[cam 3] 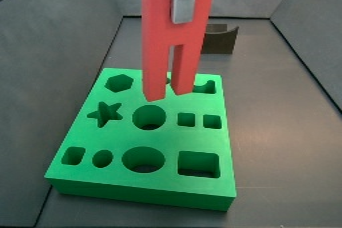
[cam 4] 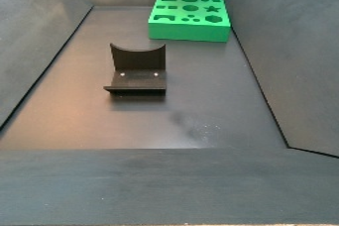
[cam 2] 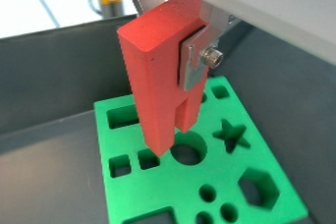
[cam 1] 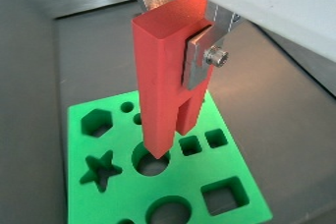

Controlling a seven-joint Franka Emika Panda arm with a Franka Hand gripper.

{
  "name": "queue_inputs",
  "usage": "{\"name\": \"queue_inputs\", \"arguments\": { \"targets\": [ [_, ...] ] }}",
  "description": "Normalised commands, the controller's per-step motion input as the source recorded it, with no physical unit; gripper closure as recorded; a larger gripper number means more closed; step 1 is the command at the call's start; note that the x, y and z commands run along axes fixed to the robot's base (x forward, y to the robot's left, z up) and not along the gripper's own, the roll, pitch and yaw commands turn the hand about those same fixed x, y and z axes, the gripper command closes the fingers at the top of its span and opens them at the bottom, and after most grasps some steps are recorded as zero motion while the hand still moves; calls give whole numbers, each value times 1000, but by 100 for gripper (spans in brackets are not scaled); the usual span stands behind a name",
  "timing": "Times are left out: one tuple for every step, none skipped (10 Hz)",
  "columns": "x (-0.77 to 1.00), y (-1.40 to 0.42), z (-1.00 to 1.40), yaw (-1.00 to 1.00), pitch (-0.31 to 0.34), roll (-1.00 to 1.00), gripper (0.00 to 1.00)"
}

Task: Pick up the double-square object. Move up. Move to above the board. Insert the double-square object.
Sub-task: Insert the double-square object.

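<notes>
The gripper (cam 1: pixel 197 43) is pinching the tall red two-pronged block (cam 1: pixel 163 76) (prongs down) over the flat green board (cam 1: pixel 118 184).

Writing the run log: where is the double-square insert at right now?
Done: pick-up and lift; the gripper is shut on the double-square object. In hand: it hangs prongs-down over the board. Left: insertion; the prongs sit above the cut-outs in both wrist views, not inside.

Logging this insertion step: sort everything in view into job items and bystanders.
Job items:
- double-square object, red, prongs down, clamped in the tool above the board
- board, green, with shaped cut-outs

Bystanders:
- fixture, standing apart from the board on the dark floor
</notes>
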Motion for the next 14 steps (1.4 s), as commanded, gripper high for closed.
{"name": "queue_inputs", "arguments": {
  "targets": [
    [0,0,-206,-1000,-51,0,100],
    [3,0,-163,-1000,-70,-6,100],
    [66,0,-31,-1000,-137,-80,100],
    [34,0,0,-1000,-156,-111,100],
    [69,0,0,-903,-201,-207,100],
    [46,0,0,-909,-199,-137,100],
    [0,49,97,-380,71,79,100],
    [160,-54,-317,0,-21,0,100],
    [543,-117,-831,17,-141,-20,100],
    [674,-151,-831,43,-209,-74,100],
    [754,-114,-820,51,-203,-96,100],
    [769,0,-791,0,-211,-23,100],
    [569,34,-597,0,-169,0,100],
    [0,0,0,0,0,9,100]
  ]
}}
